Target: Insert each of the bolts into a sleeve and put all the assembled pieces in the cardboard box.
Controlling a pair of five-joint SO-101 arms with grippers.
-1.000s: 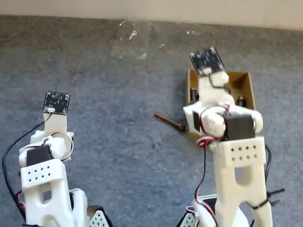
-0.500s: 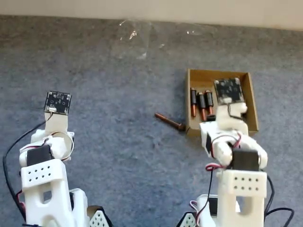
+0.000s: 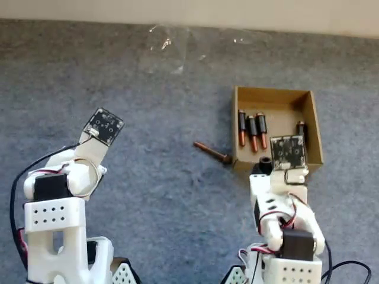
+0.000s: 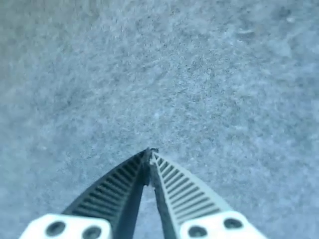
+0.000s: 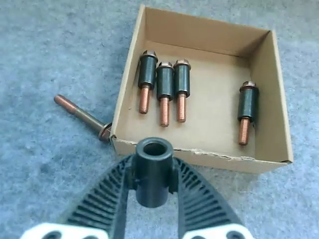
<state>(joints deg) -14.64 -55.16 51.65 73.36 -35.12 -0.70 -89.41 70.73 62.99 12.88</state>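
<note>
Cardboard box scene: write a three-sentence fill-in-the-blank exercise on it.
1. The cardboard box holds ____ assembled pieces.
2. The right end effector is shut on a black ____.
3. The bare bolt lies on the carpet, ____ the box.

Missing words: four; sleeve; outside.

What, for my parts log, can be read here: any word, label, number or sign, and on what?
None can be read. The cardboard box is plain; the loose bolt and the held sleeve show no marks. Specks on the two circuit boards are too small to read.
</note>
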